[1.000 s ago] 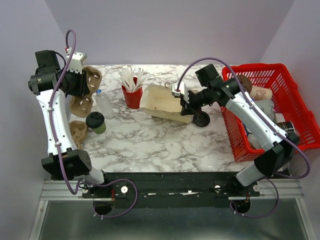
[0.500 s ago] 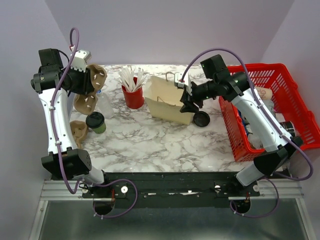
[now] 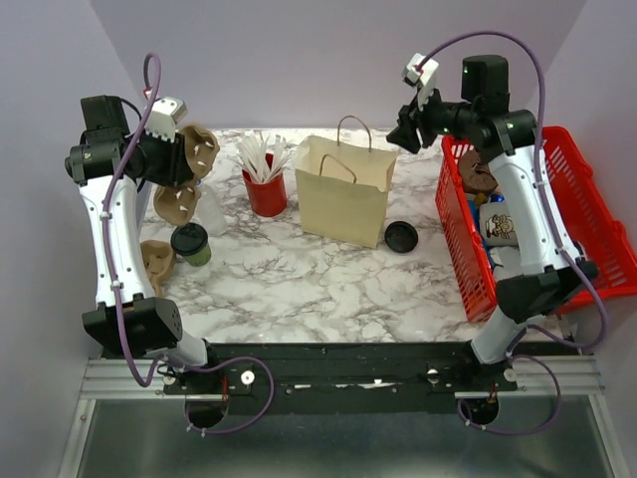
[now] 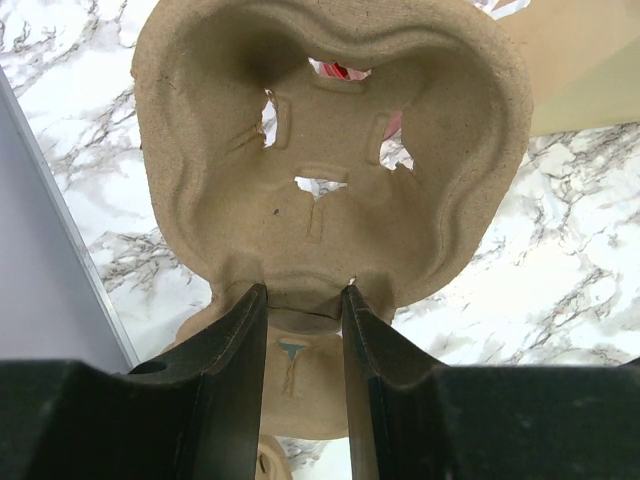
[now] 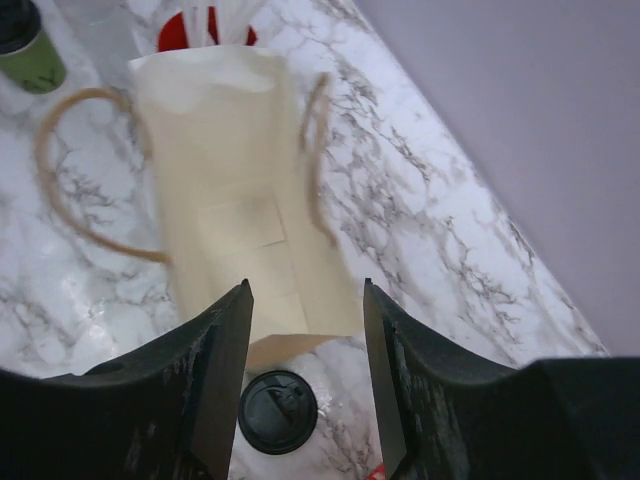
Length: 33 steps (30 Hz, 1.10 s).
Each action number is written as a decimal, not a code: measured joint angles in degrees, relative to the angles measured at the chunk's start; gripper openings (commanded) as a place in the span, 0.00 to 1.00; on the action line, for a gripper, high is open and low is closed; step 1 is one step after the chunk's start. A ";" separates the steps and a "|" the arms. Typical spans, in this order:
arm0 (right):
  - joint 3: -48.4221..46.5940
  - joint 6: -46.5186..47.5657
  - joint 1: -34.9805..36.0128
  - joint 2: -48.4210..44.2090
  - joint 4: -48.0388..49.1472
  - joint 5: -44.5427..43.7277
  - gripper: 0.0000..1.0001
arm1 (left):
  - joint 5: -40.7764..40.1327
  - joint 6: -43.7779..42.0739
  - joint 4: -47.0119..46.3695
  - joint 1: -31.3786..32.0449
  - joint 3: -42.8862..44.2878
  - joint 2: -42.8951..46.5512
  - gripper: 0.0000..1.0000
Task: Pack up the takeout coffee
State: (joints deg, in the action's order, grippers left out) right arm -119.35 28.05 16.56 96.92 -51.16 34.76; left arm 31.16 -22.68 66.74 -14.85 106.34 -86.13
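The takeout coffee (image 3: 190,243), a small green cup with a black lid, stands on the marble at the left, and its edge shows in the right wrist view (image 5: 25,45). A cream paper bag (image 3: 343,189) (image 5: 235,190) stands upright and open-topped mid-table. My right gripper (image 3: 406,134) (image 5: 305,285) hangs open and empty, high above the bag's right side. My left gripper (image 3: 174,159) (image 4: 305,290) is shut on the edge of a brown pulp cup carrier (image 3: 194,154) (image 4: 330,150), held in the air at the far left, behind the coffee.
A loose black disc (image 3: 400,236) (image 5: 277,411) lies just right of the bag. A red cup of white sticks (image 3: 264,189) and a clear bottle (image 3: 209,207) stand left of the bag. More pulp carriers (image 3: 154,261) lie at the left edge. A red basket (image 3: 518,132) of items fills the right.
My right gripper opened, let go of the bag and rose up and back to the right. The bag went from lying tipped to standing upright. The left arm lifted the carrier slightly.
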 measured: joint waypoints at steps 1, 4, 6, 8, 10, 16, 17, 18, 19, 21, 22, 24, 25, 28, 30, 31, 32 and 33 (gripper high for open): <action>-0.79 -0.17 -0.85 1.03 0.72 -0.33 0.60 | 0.26 0.00 -0.28 0.00 -0.11 0.09 0.00; -1.57 -0.11 -1.92 3.80 1.88 -0.52 0.65 | 0.90 0.00 -0.68 0.13 -0.46 0.42 0.00; -1.73 0.37 -1.90 5.60 1.79 -0.24 0.67 | 1.18 0.00 -0.94 0.39 -0.63 0.76 0.00; -2.71 0.83 -1.90 7.93 1.46 0.85 0.68 | 1.46 0.00 -1.03 0.63 -0.90 1.18 0.00; -3.80 1.11 -1.88 9.94 1.16 1.68 0.71 | 1.57 -0.07 -1.03 0.70 -1.20 1.64 0.00; -4.76 1.53 -1.62 12.37 0.94 2.03 0.73 | 1.68 -0.24 -1.18 0.74 -3.13 3.21 0.00; -5.46 1.62 -1.55 12.92 0.92 2.08 0.73 | 1.68 -0.24 -1.18 0.74 -3.19 3.23 0.00; -6.10 1.81 -1.53 13.38 0.94 2.19 0.73 | 1.68 -0.24 -1.20 0.74 -3.41 3.30 0.00; -6.69 2.01 -1.53 13.94 0.96 2.34 0.72 | 1.68 -0.24 -1.27 0.74 -3.54 3.30 0.00; -7.45 2.27 -1.51 15.06 0.94 2.73 0.71 | 1.68 -0.24 -1.29 0.74 -3.67 3.30 0.00; -7.61 2.43 -1.51 15.63 0.94 3.02 0.70 | 1.68 -0.24 -1.33 0.74 -3.67 3.30 0.00; -7.80 2.47 -1.51 16.76 0.94 3.43 0.68 | 1.68 -0.24 -1.36 0.74 -3.67 3.32 0.00; -7.82 2.45 -1.51 17.31 0.90 3.61 0.67 | 1.68 -0.24 -1.36 0.74 -3.67 3.32 0.00; -7.82 2.36 -1.49 18.75 0.85 3.93 0.63 | 1.68 -0.24 -1.40 0.74 -3.69 3.37 0.00; -7.82 2.10 -1.44 19.39 0.76 3.98 0.57 | 1.68 -0.24 -1.46 0.74 -3.74 3.45 0.00; -7.82 1.97 -1.38 19.50 0.74 3.98 0.55 | 1.68 -0.24 -1.49 0.74 -3.76 3.52 0.00; -7.82 1.90 -1.29 19.61 0.70 4.00 0.53 | 1.68 -0.24 -1.49 0.74 -3.76 3.56 0.00; -7.82 1.75 -1.25 19.65 0.66 4.07 0.49 | 1.68 -0.24 -1.51 0.74 -3.78 3.63 0.00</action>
State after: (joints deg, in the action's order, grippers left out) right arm -127.17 29.80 15.31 116.57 -50.50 38.83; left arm 32.84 -22.92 65.23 -14.11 102.56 -82.50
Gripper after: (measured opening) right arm 0.558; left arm 0.392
